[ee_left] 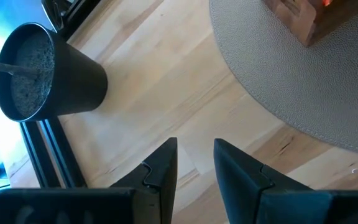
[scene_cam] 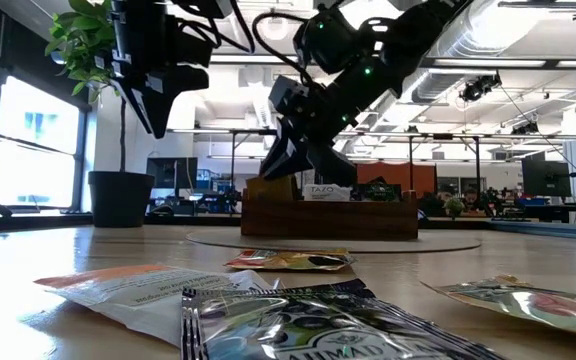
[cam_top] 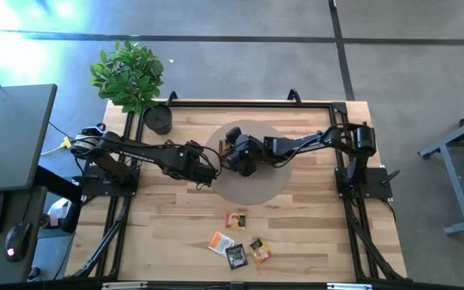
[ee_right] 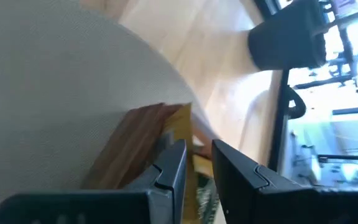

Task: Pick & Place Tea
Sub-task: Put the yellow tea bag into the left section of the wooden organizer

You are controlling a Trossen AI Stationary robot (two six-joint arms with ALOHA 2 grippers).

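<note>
Pale wood planks made up the table (cam_top: 167, 234), with a round grey mat (cam_top: 256, 189) at its middle and a black plant pot (cam_top: 158, 119) at the back. Beyond stretched a grey floor and an open office. Four tea packets (cam_top: 238, 246) lay loose near the front edge. The right gripper (ee_right: 197, 165) hung over the wooden tray (ee_right: 132, 140), fingers slightly parted, nothing visibly held. The left gripper (ee_left: 194, 162) hovered beside the mat, narrowly open and empty.
</note>
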